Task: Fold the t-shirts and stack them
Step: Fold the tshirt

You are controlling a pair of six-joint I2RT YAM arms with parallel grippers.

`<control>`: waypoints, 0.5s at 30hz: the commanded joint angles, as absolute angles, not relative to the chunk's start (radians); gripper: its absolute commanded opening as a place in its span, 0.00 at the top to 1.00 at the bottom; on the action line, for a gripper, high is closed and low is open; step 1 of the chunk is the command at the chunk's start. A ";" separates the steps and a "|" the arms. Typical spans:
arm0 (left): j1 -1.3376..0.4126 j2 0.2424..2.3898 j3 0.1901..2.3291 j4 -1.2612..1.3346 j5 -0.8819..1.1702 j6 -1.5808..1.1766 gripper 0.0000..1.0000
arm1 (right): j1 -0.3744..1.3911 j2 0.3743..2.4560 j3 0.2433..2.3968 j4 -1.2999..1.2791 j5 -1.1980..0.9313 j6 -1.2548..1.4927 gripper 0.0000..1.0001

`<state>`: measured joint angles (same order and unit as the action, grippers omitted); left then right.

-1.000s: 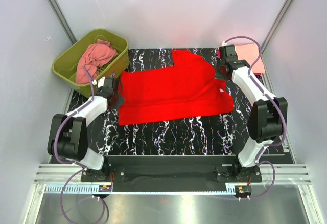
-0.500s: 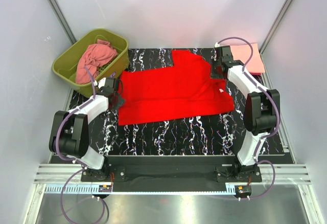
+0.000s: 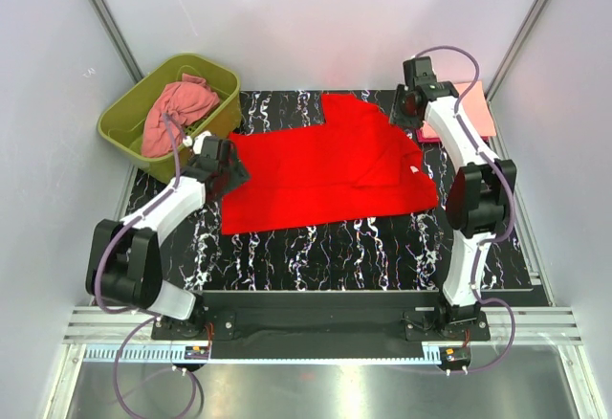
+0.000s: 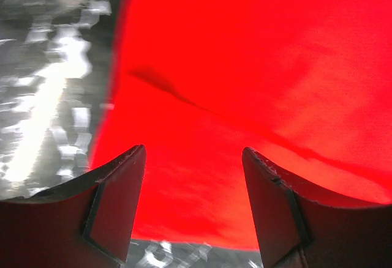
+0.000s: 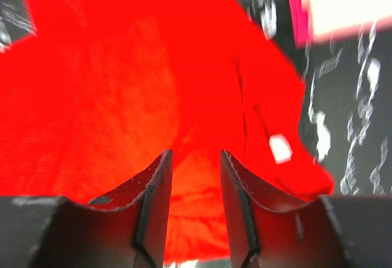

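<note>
The left gripper (image 4: pixel 193 153) hangs open over the left edge of the bright red cloth t-shirt (image 3: pixel 325 170). The right gripper (image 5: pixel 196 153), slightly parted and empty, is above its far right corner.

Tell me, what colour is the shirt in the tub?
Dusty pink. The shirt in the tub shows best in the top view.

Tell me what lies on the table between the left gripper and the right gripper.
The red t-shirt, spread out, reaches from left gripper to right gripper; the top view shows it.
</note>
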<state>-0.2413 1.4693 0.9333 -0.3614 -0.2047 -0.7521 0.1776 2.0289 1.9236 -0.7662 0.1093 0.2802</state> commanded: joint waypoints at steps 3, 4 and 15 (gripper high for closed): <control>-0.307 1.382 0.887 -0.209 -0.011 -0.732 0.31 | 0.176 2.016 1.813 -0.933 0.141 0.495 0.59; -0.324 1.384 0.884 -0.215 -0.015 -0.732 0.31 | 0.175 2.008 1.762 -0.924 0.141 0.544 0.59; -0.325 1.473 0.778 -0.235 -0.071 -0.770 0.32 | 0.133 1.997 1.525 -0.796 0.136 0.801 0.68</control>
<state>-0.3271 1.4704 0.7940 -0.2543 -0.0444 -0.7582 0.1452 2.0342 1.5658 -0.8600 0.1135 0.6910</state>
